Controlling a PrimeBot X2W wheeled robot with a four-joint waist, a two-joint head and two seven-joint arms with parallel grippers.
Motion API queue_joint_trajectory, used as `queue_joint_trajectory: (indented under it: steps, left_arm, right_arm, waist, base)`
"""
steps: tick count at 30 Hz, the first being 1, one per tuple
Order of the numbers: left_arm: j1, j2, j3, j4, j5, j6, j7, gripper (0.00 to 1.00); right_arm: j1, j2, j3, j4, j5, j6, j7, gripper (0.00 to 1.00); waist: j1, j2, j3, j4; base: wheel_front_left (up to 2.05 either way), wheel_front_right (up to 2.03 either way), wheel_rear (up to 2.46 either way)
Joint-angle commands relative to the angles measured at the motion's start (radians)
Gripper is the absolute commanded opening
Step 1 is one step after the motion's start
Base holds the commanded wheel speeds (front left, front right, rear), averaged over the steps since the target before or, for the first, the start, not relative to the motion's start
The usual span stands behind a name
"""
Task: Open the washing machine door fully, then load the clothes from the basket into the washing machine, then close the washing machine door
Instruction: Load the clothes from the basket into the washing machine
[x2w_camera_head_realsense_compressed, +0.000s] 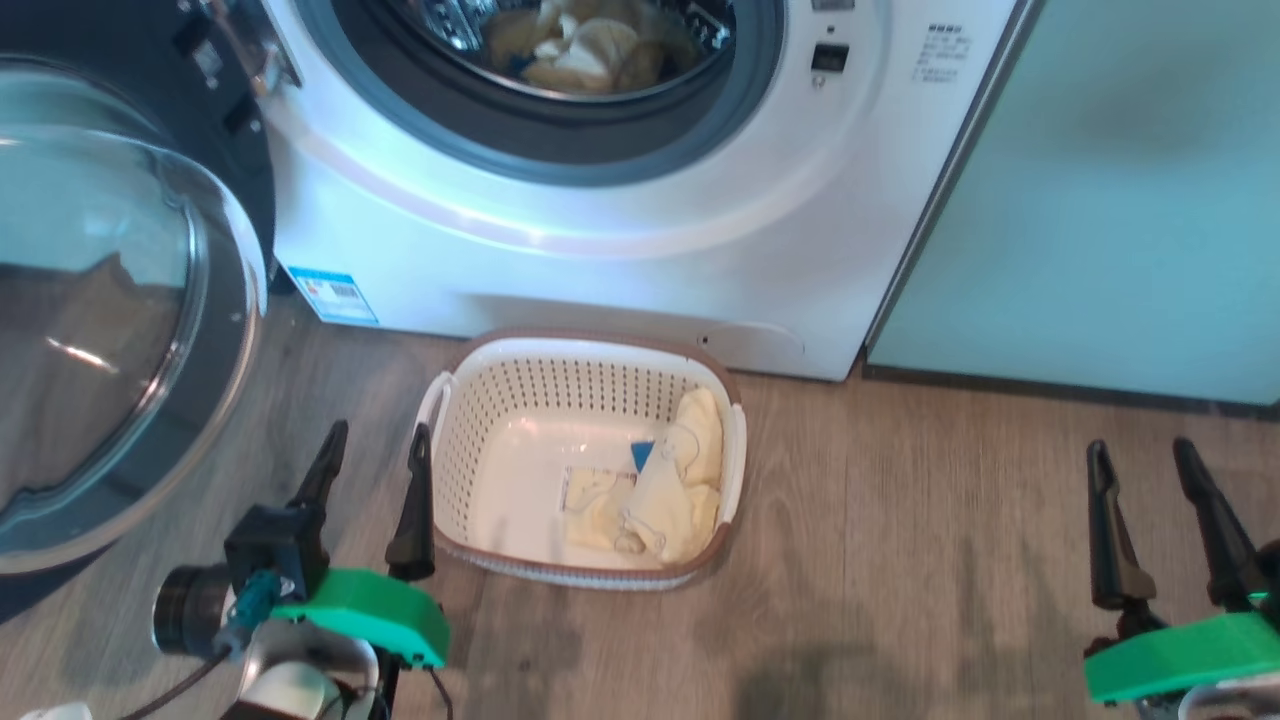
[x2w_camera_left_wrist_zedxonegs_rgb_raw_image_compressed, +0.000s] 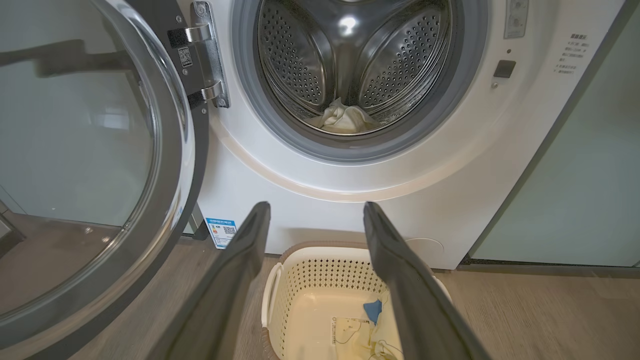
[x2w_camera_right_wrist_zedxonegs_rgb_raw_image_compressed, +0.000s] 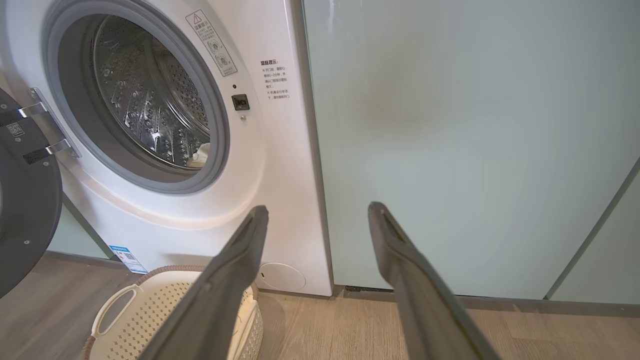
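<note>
Grippers come nearest: the left gripper (x2w_camera_head_realsense_compressed: 380, 430), fingers spread and empty, stands just beside the basket (x2w_camera_head_realsense_compressed: 480, 430). The right gripper (x2w_camera_head_realsense_compressed: 1140, 445), equally spread and empty, is well to the right over bare floor (x2w_camera_head_realsense_compressed: 900, 540). The clothes (x2w_camera_head_realsense_compressed: 680, 480) lie in the basket's right half, so the left should probably lift in over the side and pinch the top fold, not the label (x2w_camera_head_realsense_compressed: 590, 490). On the left the open door (x2w_camera_head_realsense_compressed: 120, 330) crowds that arm; the right is free. Farther off, the washing machine (x2w_camera_head_realsense_compressed: 620, 260) gapes with some garments (x2w_camera_head_realsense_compressed: 585, 45) already inside.
</note>
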Motion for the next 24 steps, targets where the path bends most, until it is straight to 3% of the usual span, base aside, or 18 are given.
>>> queue_joint_trajectory:
  steps: [1, 24]
  left_arm:
    - [-0.016, 0.032, 0.034, -0.039, 0.006, 0.007, 0.004, 1.0]
    - [0.058, 0.045, 0.025, -0.079, -0.008, 0.03, 0.024, 1.0]
  right_arm:
    - [-0.003, -0.007, 0.018, -0.045, -0.007, -0.003, 0.007, 1.0]
    - [0.099, 0.008, 0.032, -0.124, -0.013, -0.003, 0.071, 1.0]
  waist:
    - [0.0002, -0.0001, -0.037, 0.004]
    - [0.0002, -0.0001, -0.109, -0.036]
  base:
    - [0.0, 0.0, 0.0]
    - [0.0, 0.0, 0.0]
